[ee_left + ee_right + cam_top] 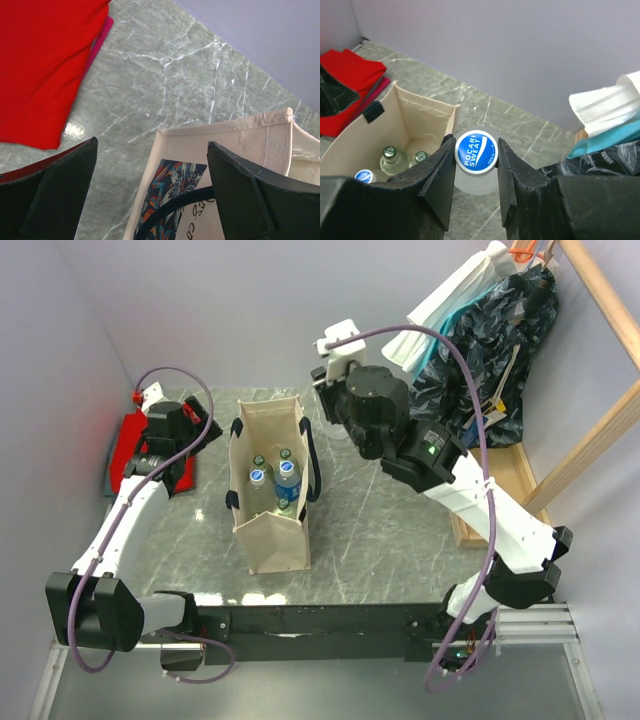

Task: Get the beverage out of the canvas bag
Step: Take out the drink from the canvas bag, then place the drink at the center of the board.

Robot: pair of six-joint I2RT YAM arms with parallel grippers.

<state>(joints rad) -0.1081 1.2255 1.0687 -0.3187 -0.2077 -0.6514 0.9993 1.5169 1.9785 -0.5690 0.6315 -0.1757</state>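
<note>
The canvas bag (272, 530) stands upright and open on the marble table, with navy straps on both sides. Inside it stand several bottles: two with blue caps (287, 468) and three with green caps (389, 152). My right gripper (475, 142) is shut on the blue Pocari Sweat cap of a clear beverage bottle (475, 172). The bottle hangs above the table just past the bag's rim (427, 105). My left gripper (152, 200) is open and empty beside the bag's printed side (175, 185), left of the bag.
A folded red cloth (128, 445) lies at the table's far left, also under my left gripper (40, 65). Dark and white garments (480, 350) hang at the back right by a wooden frame (600, 430). Walls close off the back and left.
</note>
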